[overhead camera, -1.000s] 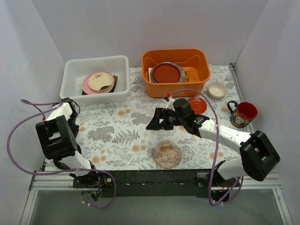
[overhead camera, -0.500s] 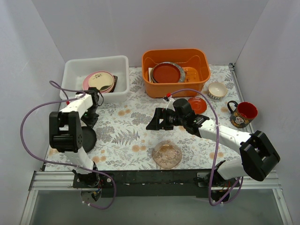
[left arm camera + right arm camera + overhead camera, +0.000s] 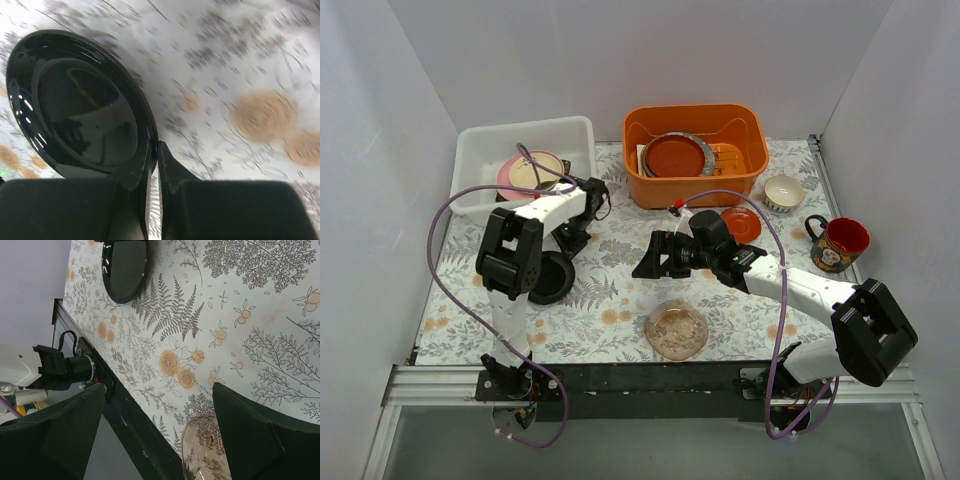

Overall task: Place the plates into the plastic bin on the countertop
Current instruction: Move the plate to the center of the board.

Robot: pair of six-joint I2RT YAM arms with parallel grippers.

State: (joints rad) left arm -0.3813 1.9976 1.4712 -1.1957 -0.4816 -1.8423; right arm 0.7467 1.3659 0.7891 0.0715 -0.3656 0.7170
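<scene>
The left gripper (image 3: 152,148) is closed narrowly on the rim of the black plate (image 3: 551,279), which sits at lower left of centre in the top view, over the table (image 3: 620,292). Whether the black plate touches the table cannot be determined. Compared with half a second earlier, the left arm has swung rightward and carried the black plate away from the left table edge. The plate is outside the plastic bin (image 3: 470,165) at upper left, which contains a pink plate (image 3: 507,177) and a cream plate (image 3: 542,165). The right gripper (image 3: 157,390) is unchanged, with jaws wide and empty above mid-table. The clear pink glass plate (image 3: 676,331) at bottom centre and the small red plate (image 3: 740,222) right of centre have not moved.
</scene>
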